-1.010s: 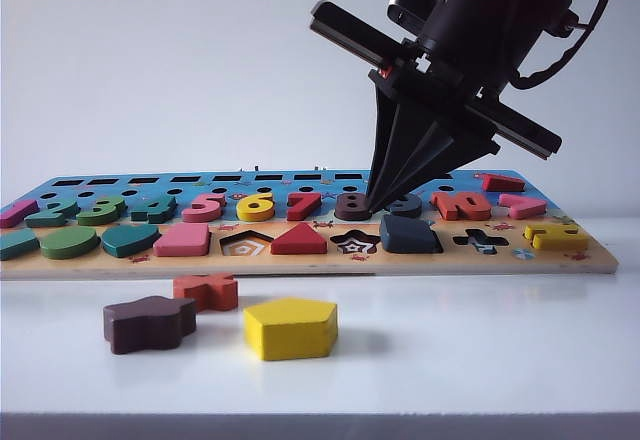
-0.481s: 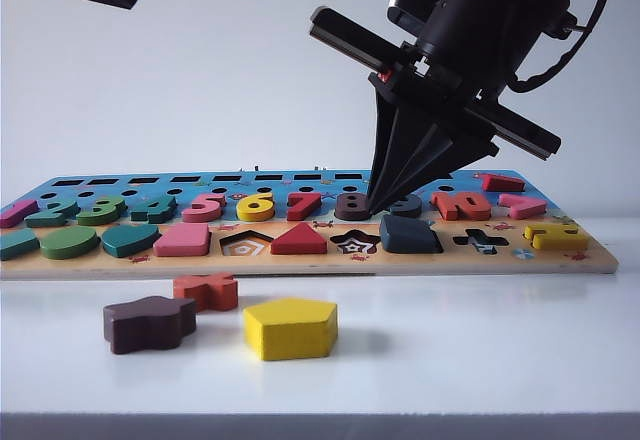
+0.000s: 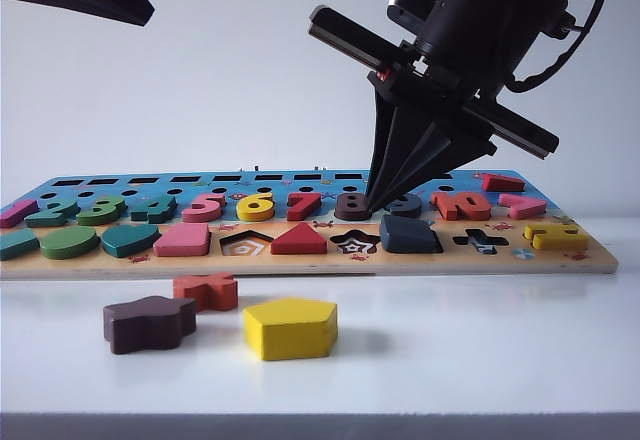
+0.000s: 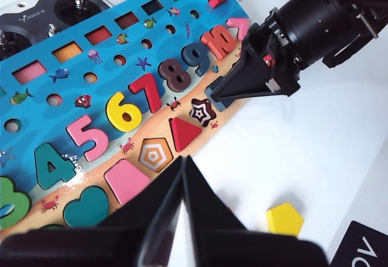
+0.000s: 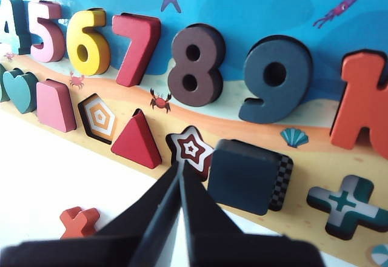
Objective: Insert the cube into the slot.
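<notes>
A: Report the position of the cube (image 5: pixel 245 176).

B: It lies in the front row of the puzzle board (image 3: pixel 590 258), between the star-shaped recess (image 5: pixel 190 150) and the cross recess (image 5: pixel 345 203). It sits over the slot (image 5: pixel 283 182) but not square in it: in the right wrist view a strip of checkerboard floor shows along one side of the cube, and the cube's upper face stands above the board surface.

A: State of the right gripper (image 5: pixel 180 168)?

B: Fingers pressed together to a single point, holding nothing. In the exterior view the tip comes down at the brown 8 (image 3: pixel 351 205), just behind the cube and a little to its left. In the right wrist view the tip appears over the edge of the star-shaped recess, just beside the cube's near corner. It does not touch the board.

A: State of the left gripper (image 4: pixel 182 161)?

B: Also closed, empty. It is high at the upper left of the exterior view, well apart from the board, above the board's front edge near the pink block (image 4: pixel 126 179).

A: Clearance around the board?

B: The white table (image 3: pixel 480 350) in front of the board is open on the right side. On the left lie the yellow pentagon block (image 3: pixel 290 327), a dark brown star-like block (image 3: pixel 149 322) and an orange cross block (image 3: pixel 207 290), all apart from the board's front edge.
</notes>
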Robot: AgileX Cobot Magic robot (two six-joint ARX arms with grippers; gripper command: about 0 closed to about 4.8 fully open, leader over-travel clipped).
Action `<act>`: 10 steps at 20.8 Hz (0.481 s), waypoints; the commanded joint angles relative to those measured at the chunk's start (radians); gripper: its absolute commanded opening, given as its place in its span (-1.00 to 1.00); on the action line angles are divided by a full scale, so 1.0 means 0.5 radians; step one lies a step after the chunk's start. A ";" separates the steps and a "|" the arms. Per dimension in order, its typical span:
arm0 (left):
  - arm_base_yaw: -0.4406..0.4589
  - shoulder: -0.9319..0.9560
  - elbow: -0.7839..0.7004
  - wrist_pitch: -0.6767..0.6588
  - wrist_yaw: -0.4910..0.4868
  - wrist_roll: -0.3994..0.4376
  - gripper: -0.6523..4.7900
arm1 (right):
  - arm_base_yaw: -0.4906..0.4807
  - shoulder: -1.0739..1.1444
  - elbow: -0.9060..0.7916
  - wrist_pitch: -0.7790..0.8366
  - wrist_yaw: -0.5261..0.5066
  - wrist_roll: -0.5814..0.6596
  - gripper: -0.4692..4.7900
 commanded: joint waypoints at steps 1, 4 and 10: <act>-0.002 0.013 0.004 0.082 0.012 -0.005 -0.70 | 0.004 -0.001 0.006 0.024 0.022 0.002 -0.85; -0.003 0.024 0.004 0.090 0.012 -0.005 -0.70 | 0.004 -0.001 0.006 0.023 0.027 0.002 -0.85; -0.002 0.039 0.003 0.120 0.012 -0.005 -0.70 | 0.004 0.022 0.006 0.020 0.025 0.002 -0.85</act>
